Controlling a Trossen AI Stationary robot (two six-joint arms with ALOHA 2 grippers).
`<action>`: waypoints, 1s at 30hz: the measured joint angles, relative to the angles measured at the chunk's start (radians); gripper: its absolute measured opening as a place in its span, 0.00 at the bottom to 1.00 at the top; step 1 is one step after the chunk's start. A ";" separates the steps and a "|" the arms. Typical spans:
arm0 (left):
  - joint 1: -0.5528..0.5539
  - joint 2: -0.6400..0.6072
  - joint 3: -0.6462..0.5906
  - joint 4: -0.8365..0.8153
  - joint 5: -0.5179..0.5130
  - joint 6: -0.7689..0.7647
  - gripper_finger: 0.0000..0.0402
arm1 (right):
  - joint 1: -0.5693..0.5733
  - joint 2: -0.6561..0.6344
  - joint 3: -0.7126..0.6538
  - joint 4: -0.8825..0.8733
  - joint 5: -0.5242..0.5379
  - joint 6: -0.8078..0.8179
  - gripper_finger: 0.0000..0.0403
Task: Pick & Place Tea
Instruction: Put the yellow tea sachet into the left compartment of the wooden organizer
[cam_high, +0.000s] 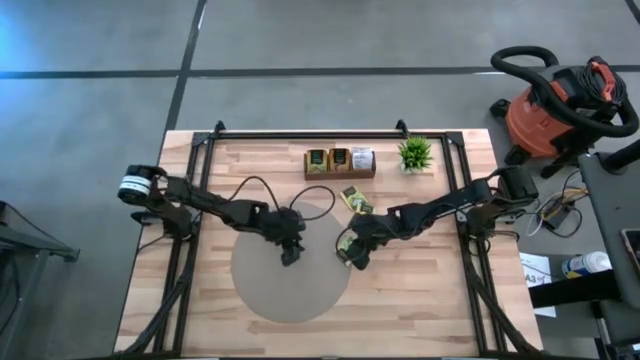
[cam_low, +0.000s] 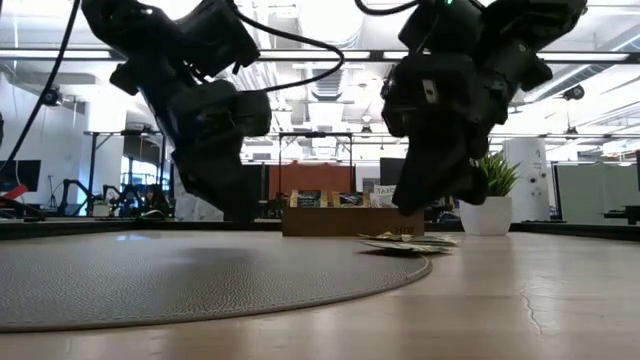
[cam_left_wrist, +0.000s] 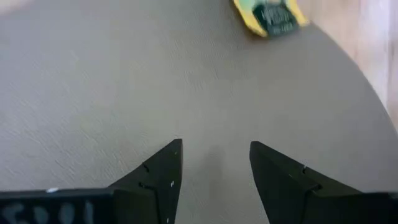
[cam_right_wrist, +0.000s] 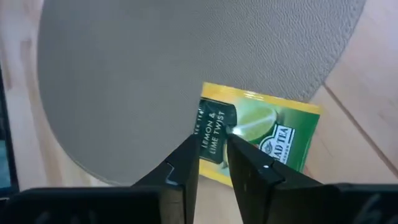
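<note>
One yellow-green tea sachet (cam_right_wrist: 258, 140) lies under my right hand (cam_right_wrist: 213, 163) at the edge of the grey round mat (cam_high: 290, 285). My left hand (cam_left_wrist: 214, 180) hovers spread and empty over the mat on the bench (cam_high: 420, 300).

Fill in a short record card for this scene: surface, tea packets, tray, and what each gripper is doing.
surface: wooden table with a round grey mat
packet under right gripper: yellow-green tea packet, at the mat's edge
loose packets: small pile between mat and tray
tray: wooden tray at the far edge, packets inside, beside a potted plant
right gripper: part open over the tea packet
left gripper: open over the mat, holding nothing
</note>
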 joint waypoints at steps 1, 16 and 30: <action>0.001 -0.001 0.000 0.008 -0.012 0.000 0.46 | 0.000 -0.005 0.005 -0.011 0.000 -0.012 0.20; 0.001 -0.001 0.000 0.104 -0.030 0.001 0.46 | 0.002 0.030 0.025 -0.203 0.002 -0.258 0.19; 0.001 -0.001 -0.049 0.103 -0.047 -0.012 0.46 | -0.003 0.269 0.302 -0.126 -0.002 -0.308 0.18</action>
